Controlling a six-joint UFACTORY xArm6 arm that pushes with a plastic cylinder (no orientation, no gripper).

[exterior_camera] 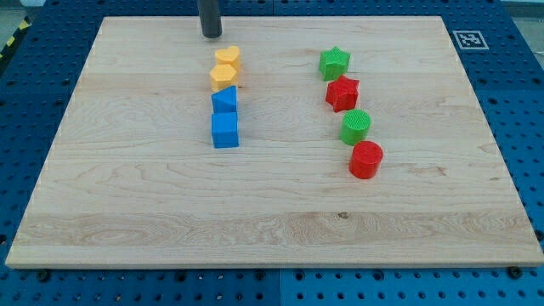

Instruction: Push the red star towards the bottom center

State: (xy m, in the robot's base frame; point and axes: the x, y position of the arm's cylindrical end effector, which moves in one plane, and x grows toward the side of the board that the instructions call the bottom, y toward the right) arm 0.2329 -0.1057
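Note:
The red star [342, 93] lies on the wooden board [127, 195], right of centre in the upper half. It sits between a green star [334, 62] just above it and a green round block [355, 127] just below it. A red cylinder [366, 160] is lowest in that column. My tip [211, 34] rests near the board's top edge, far to the left of the red star and just above a yellow heart [227, 59].
Left of centre runs a column: the yellow heart, a yellow block [223, 78], a blue block [224, 100] and a blue cube [225, 130]. A tag marker [466, 38] is beyond the board's top right corner.

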